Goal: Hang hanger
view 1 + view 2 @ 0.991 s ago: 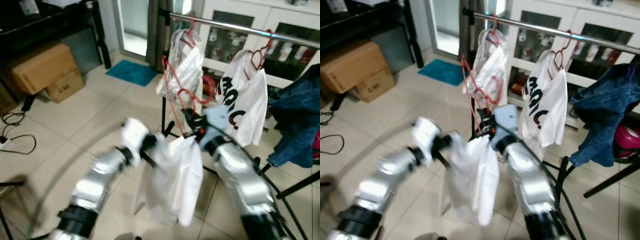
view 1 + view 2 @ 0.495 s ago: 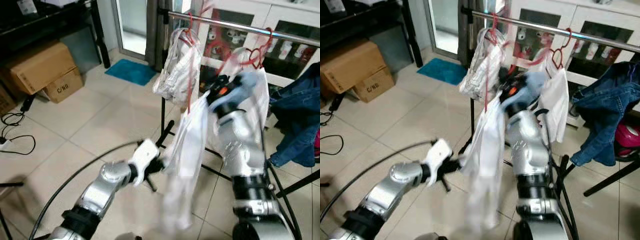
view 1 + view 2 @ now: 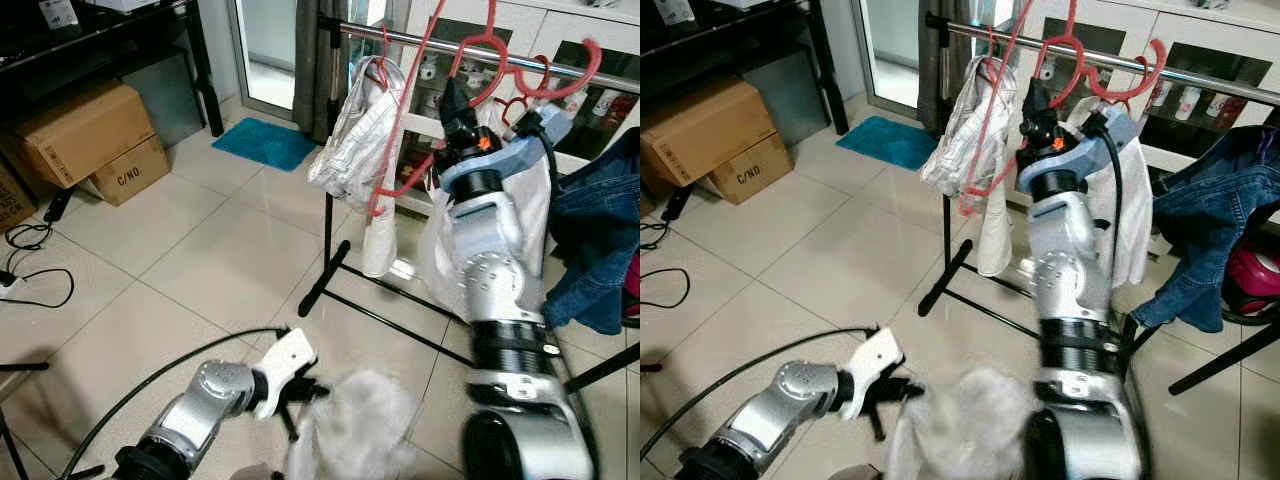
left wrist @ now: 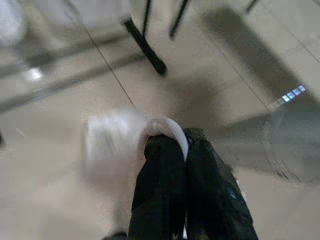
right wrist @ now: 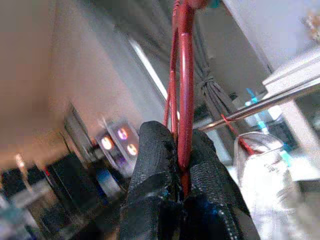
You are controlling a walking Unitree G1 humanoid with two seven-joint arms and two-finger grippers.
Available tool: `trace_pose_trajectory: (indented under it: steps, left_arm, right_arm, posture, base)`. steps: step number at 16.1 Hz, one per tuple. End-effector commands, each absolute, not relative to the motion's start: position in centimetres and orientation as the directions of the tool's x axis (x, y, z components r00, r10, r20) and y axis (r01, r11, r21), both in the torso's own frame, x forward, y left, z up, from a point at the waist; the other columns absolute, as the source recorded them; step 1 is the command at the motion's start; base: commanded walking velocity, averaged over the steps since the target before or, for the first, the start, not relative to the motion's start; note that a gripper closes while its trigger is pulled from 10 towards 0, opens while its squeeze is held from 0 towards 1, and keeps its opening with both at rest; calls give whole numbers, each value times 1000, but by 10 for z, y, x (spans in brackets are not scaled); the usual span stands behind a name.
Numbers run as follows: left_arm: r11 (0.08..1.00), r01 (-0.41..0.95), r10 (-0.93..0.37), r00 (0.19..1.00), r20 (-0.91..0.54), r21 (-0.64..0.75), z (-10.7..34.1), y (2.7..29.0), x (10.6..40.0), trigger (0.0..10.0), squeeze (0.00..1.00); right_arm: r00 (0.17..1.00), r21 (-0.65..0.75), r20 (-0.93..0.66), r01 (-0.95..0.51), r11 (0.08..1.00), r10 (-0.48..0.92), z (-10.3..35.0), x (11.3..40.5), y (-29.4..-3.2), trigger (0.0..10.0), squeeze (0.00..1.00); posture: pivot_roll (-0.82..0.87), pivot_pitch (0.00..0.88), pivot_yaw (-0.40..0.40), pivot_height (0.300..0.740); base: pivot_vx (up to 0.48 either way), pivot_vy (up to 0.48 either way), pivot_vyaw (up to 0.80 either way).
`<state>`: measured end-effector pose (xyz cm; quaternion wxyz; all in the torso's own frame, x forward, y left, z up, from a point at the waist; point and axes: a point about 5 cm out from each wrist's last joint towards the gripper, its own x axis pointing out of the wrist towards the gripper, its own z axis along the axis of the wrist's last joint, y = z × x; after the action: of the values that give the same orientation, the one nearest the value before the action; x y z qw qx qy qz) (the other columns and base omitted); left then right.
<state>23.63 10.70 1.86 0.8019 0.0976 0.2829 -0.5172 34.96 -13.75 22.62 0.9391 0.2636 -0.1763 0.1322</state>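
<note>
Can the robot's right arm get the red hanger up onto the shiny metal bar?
Probably yes. The right gripper, shut on the red wire hanger, is already raised beside the shiny metal rail, with a gap between the hung clothes.

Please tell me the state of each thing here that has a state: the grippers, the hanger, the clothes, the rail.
Right gripper: shut on red hanger, raised by the rail.
Red hanger: held up, not yet on the rail.
Left gripper: low, shut on white cloth.
White cloth: bunched low, blurred.
Rail: carries hung shirts.
Jeans: draped at right.
</note>
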Motion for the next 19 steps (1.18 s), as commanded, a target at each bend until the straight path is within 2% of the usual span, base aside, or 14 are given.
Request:
trace_pose_trajectory:
  steps: [1, 3, 4, 5, 6, 7, 8, 9, 10, 12, 14, 16, 17, 19]
  left_arm:
    - [498, 862, -809, 424, -408, -91, 44, 109, 250, 0, 0]
    - [569, 814, -807, 524, -271, -119, 71, 116, 255, 0, 0]
    - [587, 801, -799, 548, -246, -121, 78, 119, 255, 0, 0]
    - [658, 745, -750, 637, -176, -110, 95, 127, 257, 0, 0]
    - [762, 636, -648, 751, -128, -124, 108, 137, 263, 0, 0]
    - [827, 530, -558, 817, -149, -188, 109, 147, 266, 0, 0]
    - [826, 536, -558, 820, -124, -174, 113, 147, 264, 1608, 0]
    - [831, 538, -552, 830, -85, -144, 117, 147, 263, 7725, 0]
    - [845, 517, -527, 848, -52, -138, 120, 148, 263, 10000, 0]
    - [944, 323, -321, 946, 37, -69, 126, 155, 273, 10000, 0]
    - [977, 214, -214, 977, -27, -11, 121, 154, 272, 10000, 0]
    - [970, 237, -243, 960, -138, -56, 110, 152, 266, 10000, 0]
    - [950, 288, -306, 937, -169, -124, 104, 148, 261, 10000, 0]
    - [926, 344, -365, 921, -139, -155, 102, 139, 257, 10000, 0]
  right_arm:
    - [920, 285, 302, -337, 898, 249, 209, 340, -131, 0, 0]
    - [942, 198, 199, -309, 930, 270, 184, 323, -135, 0, 0]
    - [949, 179, 169, -296, 938, 267, 176, 318, -137, 0, 0]
    - [969, 168, 95, -240, 956, 227, 157, 304, -144, 0, 0]
    - [984, 161, 16, -178, 971, 177, 138, 290, -151, 2392, 0]
    - [987, 131, -60, -138, 982, 147, 125, 277, -153, 8941, 0]
    - [984, 107, -93, -141, 984, 151, 118, 266, -152, 10000, 0]
    - [980, 106, -123, -147, 983, 159, 113, 259, -150, 10000, 0]
    - [977, 115, -156, -128, 985, 146, 110, 254, -150, 10000, 0]
    - [991, 66, -121, -41, 997, 49, 112, 251, -157, 10000, 0]
    - [998, 76, -62, 33, 997, -29, 121, 248, -161, 10000, 0]
    - [998, 109, -54, -21, 994, 27, 121, 243, -154, 10000, 0]
    - [998, 118, -54, -27, 993, 34, 122, 238, -153, 10000, 0]
    - [998, 153, -66, -4, 988, 14, 119, 235, -152, 10000, 0]
  posture:
    - [-50, 0, 26, 740]
    - [-56, 0, 24, 740]
    - [-58, 0, 25, 740]
    - [-59, 0, 20, 740]
    - [-60, 0, 20, 740]
    - [-64, 0, 22, 740]
    - [-69, 0, 21, 740]
    - [-69, 0, 21, 740]
    - [-76, 0, 17, 740]
    - [-74, 0, 7, 740]
    - [-68, 0, -3, 740]
    - [-82, 0, 17, 740]
    - [-85, 0, 20, 740]
    - [-84, 0, 24, 740]
  base:
    - [0, 0, 0]
    - [0, 0, 0]
    - [0, 0, 0]
    - [0, 0, 0]
    - [0, 0, 0]
    - [0, 0, 0]
    - [0, 0, 0]
    - [0, 0, 0]
    - [0, 0, 0]
    - [0, 0, -400]
    - [0, 0, -800]
    - [0, 0, -800]
    - [0, 0, -800]
    - [0, 0, -800]
